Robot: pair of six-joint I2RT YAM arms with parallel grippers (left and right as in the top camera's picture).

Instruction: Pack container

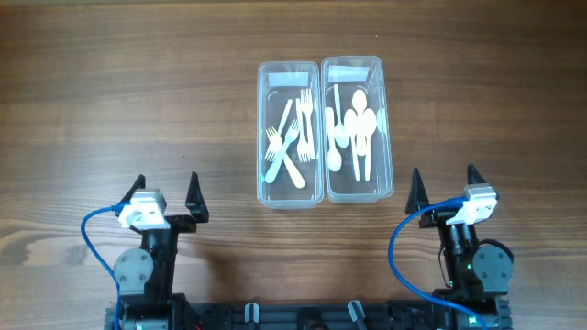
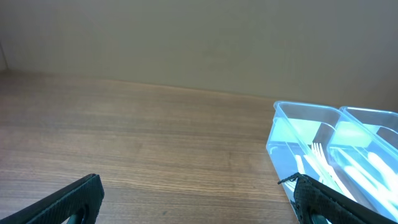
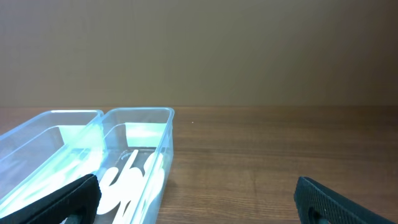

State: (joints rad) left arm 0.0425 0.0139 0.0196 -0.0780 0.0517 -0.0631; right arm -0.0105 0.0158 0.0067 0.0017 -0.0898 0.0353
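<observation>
Two clear plastic containers stand side by side at the table's middle. The left container (image 1: 264, 137) holds several white forks (image 1: 298, 128). The right container (image 1: 387, 137) holds several white spoons (image 1: 358, 128). My left gripper (image 1: 165, 191) is open and empty at the near left, apart from the containers. My right gripper (image 1: 445, 183) is open and empty at the near right. The left wrist view shows the fork container (image 2: 292, 134) at the right beyond the open fingers (image 2: 199, 202). The right wrist view shows the spoon container (image 3: 163, 146) at the left beyond the open fingers (image 3: 199, 202).
The wooden table (image 1: 110, 101) stretches around the containers on all sides. Blue cables (image 1: 92, 234) loop at both arm bases along the near edge. A plain wall (image 2: 186, 37) rises behind the table in the wrist views.
</observation>
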